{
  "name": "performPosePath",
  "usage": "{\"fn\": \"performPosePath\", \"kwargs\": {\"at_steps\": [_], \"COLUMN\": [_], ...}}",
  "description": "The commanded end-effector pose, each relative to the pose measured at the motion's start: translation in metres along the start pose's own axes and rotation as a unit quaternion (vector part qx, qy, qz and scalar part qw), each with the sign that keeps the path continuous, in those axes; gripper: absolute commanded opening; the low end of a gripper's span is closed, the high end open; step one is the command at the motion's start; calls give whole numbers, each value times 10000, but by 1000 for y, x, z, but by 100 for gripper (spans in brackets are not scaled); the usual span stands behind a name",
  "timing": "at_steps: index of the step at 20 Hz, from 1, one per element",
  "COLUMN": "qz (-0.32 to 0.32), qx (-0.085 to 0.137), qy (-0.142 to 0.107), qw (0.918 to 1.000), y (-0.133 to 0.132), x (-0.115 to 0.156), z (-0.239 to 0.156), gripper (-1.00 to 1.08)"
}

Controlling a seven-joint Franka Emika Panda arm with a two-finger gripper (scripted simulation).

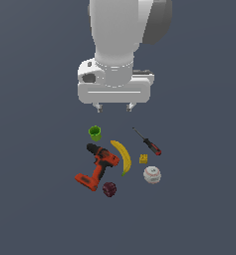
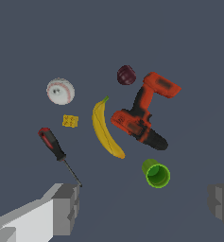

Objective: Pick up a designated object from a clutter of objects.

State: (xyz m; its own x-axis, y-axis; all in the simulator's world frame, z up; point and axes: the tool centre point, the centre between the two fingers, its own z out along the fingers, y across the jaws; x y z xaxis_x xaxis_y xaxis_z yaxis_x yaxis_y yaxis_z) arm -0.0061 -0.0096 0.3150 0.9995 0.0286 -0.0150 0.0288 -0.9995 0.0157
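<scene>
A tiny yellow studded brick (image 1: pixel 143 159) (image 2: pixel 70 121) lies between the banana (image 1: pixel 122 155) (image 2: pixel 105 128), the red-handled screwdriver (image 1: pixel 148 142) (image 2: pixel 57 152) and the white baseball (image 1: pixel 152 174) (image 2: pixel 60 91). A green cup (image 1: pixel 94 132) (image 2: pixel 156 173), an orange-red and black power drill (image 1: pixel 97 166) (image 2: pixel 144 110) and a dark purple plum (image 1: pixel 109 189) (image 2: pixel 126 75) make up the remainder of the clutter. My gripper (image 1: pixel 114 107) (image 2: pixel 144 205) hangs open high above the pile, nothing between its fingers (image 2: pixel 66 208), well clear of the brick.
All the items lie on a flat dark grey surface (image 1: pixel 35 189). The cup sits closest beneath the gripper; the brick lies toward the exterior view's right of the banana.
</scene>
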Motion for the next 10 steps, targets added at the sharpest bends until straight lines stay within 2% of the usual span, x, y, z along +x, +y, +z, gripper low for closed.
{"fn": "performPosePath", "kwargs": {"at_steps": [1, 10], "qz": [0, 113], "qx": [0, -75], "qy": [0, -10], "qw": [10000, 9999], "y": [0, 32], "x": [0, -1], "z": [0, 6], "gripper": [100, 100]}}
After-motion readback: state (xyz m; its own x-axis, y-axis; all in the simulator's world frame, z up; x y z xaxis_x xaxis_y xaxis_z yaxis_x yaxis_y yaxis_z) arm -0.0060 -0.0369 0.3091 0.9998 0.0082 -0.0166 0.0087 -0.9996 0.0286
